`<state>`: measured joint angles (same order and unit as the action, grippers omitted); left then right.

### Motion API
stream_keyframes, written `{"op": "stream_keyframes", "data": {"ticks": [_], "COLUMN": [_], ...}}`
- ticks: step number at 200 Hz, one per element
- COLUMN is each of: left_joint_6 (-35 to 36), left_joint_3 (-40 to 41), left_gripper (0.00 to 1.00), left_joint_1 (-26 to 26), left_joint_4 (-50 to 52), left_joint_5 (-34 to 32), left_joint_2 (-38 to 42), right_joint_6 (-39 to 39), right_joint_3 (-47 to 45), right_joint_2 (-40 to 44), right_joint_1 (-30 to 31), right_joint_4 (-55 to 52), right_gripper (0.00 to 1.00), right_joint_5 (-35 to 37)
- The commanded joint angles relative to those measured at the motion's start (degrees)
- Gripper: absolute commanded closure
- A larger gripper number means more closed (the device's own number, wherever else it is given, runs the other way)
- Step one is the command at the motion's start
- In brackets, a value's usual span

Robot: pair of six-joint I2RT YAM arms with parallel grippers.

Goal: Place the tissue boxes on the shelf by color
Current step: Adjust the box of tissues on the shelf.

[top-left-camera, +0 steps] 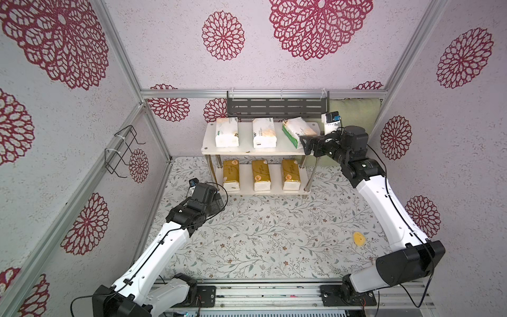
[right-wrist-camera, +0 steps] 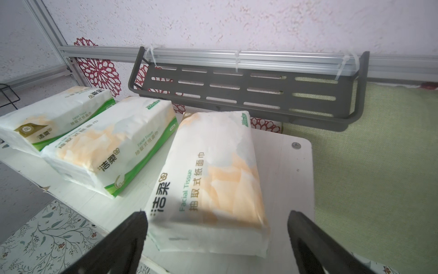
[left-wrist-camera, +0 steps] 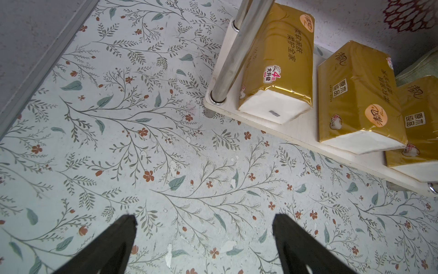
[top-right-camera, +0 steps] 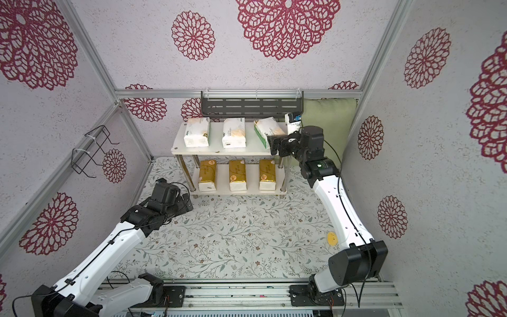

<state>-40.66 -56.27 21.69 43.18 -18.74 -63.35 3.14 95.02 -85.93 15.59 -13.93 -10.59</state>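
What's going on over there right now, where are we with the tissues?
The shelf holds three white packs on its top board and three gold packs on the bottom one, so all six are sorted by colour. The right tool is open around the near end of the rightmost white pack, which lies skewed next to its two neighbours. The left tool is open and empty, low over the table beside the shelf.

Shelf (top-left-camera: 245, 140) on floral table (top-left-camera: 274, 233): top board (top-left-camera: 279, 150), three white tissue boxes (top-left-camera: 263, 133); bottom board (top-left-camera: 275, 191), three gold tissue boxes (top-left-camera: 261, 171).
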Motion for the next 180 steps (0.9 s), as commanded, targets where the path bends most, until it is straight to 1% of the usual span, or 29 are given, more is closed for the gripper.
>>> {"op": "stream_keyframes", "data": {"ticks": [1,103,152,180], "left_joint_6": [0.23,0.24,0.31,0.32], "left_joint_3": [0.51,0.73,1.29,1.43], "left_gripper": [0.03,0.03,0.03,0.03], "left_joint_1": [-0.32,-0.3,-0.32,-0.28], "left_joint_4": [-0.12,-0.21,-0.1,-0.03], "left_joint_5": [-0.12,-0.15,-0.55,-0.63], "left_joint_2": [0.78,0.81,1.45,1.66], "right_joint_6": [0.97,1.48,2.97,3.33], "right_joint_3": [2.83,4.29,4.16,4.23], "right_joint_2": [-0.68,-2.48,-2.66,-3.01], "right_joint_1": [0.54,2.36,3.33,3.39], "right_joint_4": [-0.03,-1.97,-0.97,-0.69], "right_gripper": [0.02,0.07,0.09,0.09], "right_joint_5": [-1.38,-2.51,0.94,1.49]}}
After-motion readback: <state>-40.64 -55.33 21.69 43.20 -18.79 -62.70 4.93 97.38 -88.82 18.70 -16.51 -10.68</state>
